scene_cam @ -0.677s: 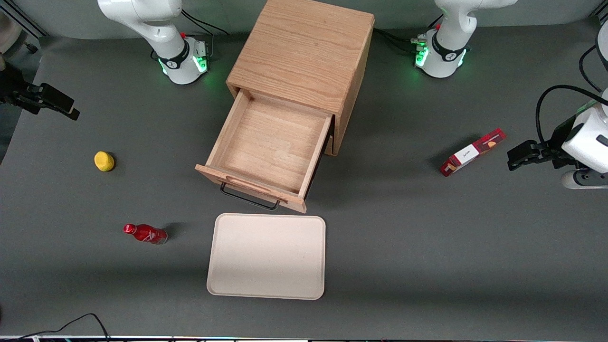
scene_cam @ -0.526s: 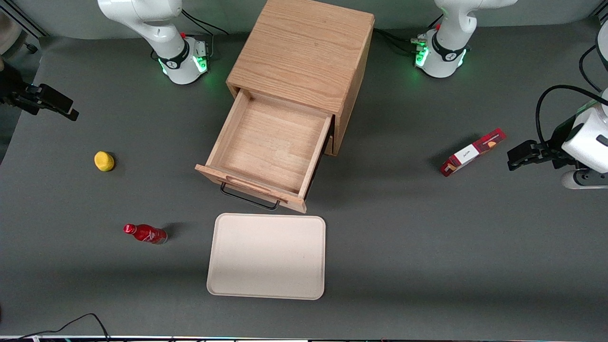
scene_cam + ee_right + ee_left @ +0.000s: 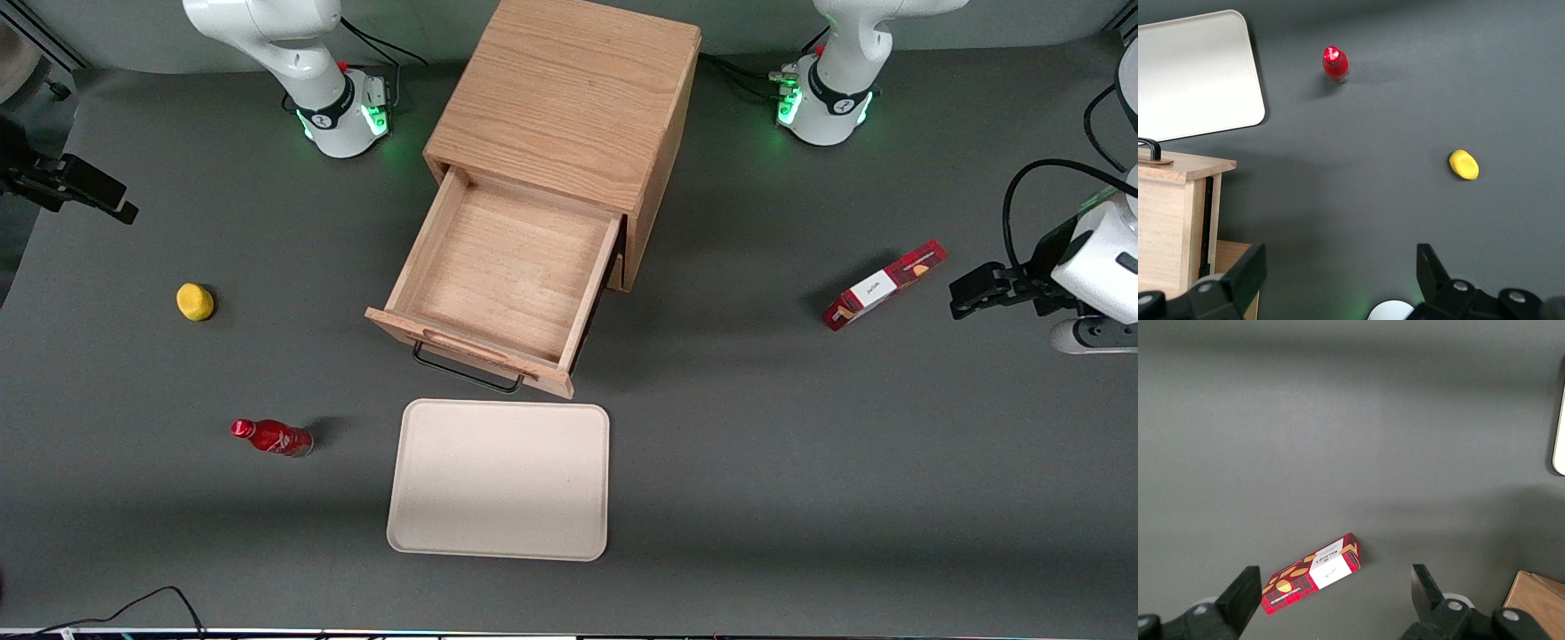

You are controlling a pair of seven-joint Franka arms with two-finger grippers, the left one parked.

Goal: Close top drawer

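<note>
Front view, task's thing: I see the light oak top drawer (image 3: 507,276) pulled well out of the small oak cabinet (image 3: 569,98), its shallow wooden interior bare and its black wire handle (image 3: 467,372) facing the camera.
Front view, surroundings: a cream rectangular tray (image 3: 500,480) lies just in front of the drawer; a yellow lemon-like lump (image 3: 195,301) and a red bottle standing upright sit toward the working arm's end of the grey table (image 3: 756,462); a red snack box (image 3: 883,284) lies toward the parked arm's end.
Front view, gripper: the right arm's black gripper (image 3: 84,191) hangs at the working arm's end of the table, well apart from the drawer, holding nothing.
Front view, key relation: I judge the drawer lies sideways from the gripper, toward the table's middle; its slide axis runs from the handle back into the cabinet, so the push must go on the front panel, away from the camera.
Right wrist view, gripper: both fingers (image 3: 1238,283) stand spread wide, released, with bare table between them.
Right wrist view, seen: the drawer's corner with the handle's end, the tray, the bottle and the yellow lump.
Right wrist view, cut off: most of the drawer and cabinet.
Left wrist view: the snack box, one edge of the tray, a cabinet corner.
Hidden: the lower drawer, covered by the open one.
</note>
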